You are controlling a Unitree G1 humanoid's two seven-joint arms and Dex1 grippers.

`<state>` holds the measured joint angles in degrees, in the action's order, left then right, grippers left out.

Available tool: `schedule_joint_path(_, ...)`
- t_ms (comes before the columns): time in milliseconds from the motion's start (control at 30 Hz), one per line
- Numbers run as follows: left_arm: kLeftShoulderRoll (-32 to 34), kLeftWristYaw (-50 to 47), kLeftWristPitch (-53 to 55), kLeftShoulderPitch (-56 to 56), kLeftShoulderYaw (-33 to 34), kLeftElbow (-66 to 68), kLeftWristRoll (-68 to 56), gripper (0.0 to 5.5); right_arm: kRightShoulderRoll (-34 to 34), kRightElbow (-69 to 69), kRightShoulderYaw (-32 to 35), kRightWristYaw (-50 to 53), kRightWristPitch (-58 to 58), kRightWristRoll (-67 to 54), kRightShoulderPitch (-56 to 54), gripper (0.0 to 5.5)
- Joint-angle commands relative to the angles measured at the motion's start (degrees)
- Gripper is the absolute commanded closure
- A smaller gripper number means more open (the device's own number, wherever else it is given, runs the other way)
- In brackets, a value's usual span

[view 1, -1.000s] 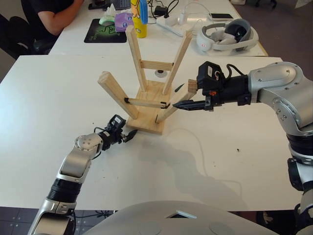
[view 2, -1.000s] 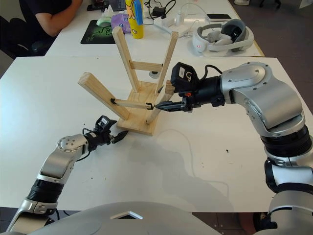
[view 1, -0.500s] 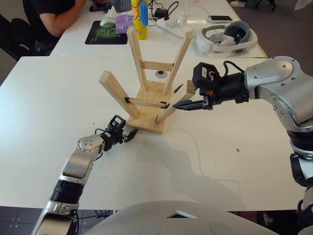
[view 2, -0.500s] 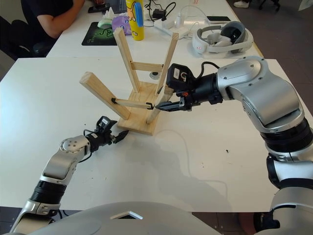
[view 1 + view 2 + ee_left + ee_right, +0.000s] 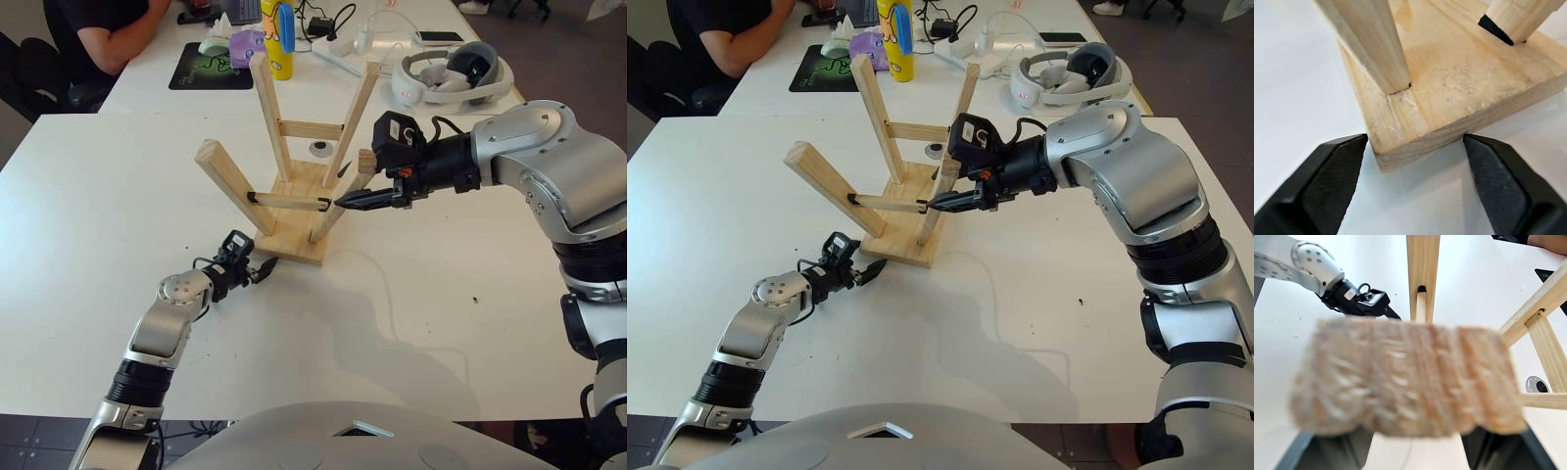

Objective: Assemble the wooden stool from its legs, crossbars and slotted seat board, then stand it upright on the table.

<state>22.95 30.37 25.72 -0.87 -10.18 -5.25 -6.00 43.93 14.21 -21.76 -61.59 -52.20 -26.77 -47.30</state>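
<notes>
- Left eye view: you have the stool upside down on the white table point(image 5: 441, 294). Its slotted seat board point(image 5: 294, 230) lies flat and all four legs point up. The two rear legs point(image 5: 272, 113) lean a little away from each other, with the rear crossbar point(image 5: 312, 129) between them. The front left leg point(image 5: 233, 189) splays outward. The front crossbar point(image 5: 289, 202) runs from it toward the front right leg point(image 5: 323, 225).
- Right eye view: your left gripper point(image 5: 865, 271) sits low on the table at the near left corner of the seat board. Your right gripper point(image 5: 939, 204) comes in from the right and has the front right leg clamped near its free upper end.
- Left wrist view: the left gripper's fingers point(image 5: 1332, 181) are spread apart on either side of the board's corner. A sliver of table shows between each pad and the wood, so nothing is held. The front left leg sits in its slot just behind that corner.
- Right wrist view: the end of the front right leg point(image 5: 1405, 377) sits close to the camera, blurred. It spans the space between the two dark fingers point(image 5: 1327, 455), which are closed on it. Beyond it you see the left gripper on the table.
</notes>
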Motion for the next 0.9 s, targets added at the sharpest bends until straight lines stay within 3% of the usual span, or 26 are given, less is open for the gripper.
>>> schedule_joint_path(33, -0.95, 0.7, -0.49, -1.07, -1.49, 0.17, 0.38, 1.89, -3.84, -3.02, -10.62, -3.25, -3.1, 1.05, 5.71, 3.43)
schedule_joint_path(533, -1.87, 1.56, 0.02, -2.44, -3.03, -0.06, 1.11, 1.89, -13.59, -13.44, -5.38, 1.04, -4.4, 1.14, 3.62, 3.43)
schedule_joint_path(867, -1.44, 2.98, 0.17, -3.06, -3.18, 0.19, 1.46, 1.89, -15.27, -13.69, 1.81, 4.38, 2.01, 1.72, 8.27, 3.43)
schedule_joint_path(900, -1.36, 3.08, 0.21, -3.1, -3.16, 0.16, 1.45, 1.89, -15.6, -13.45, 3.04, 5.01, 2.14, 1.31, 9.09, 3.07)
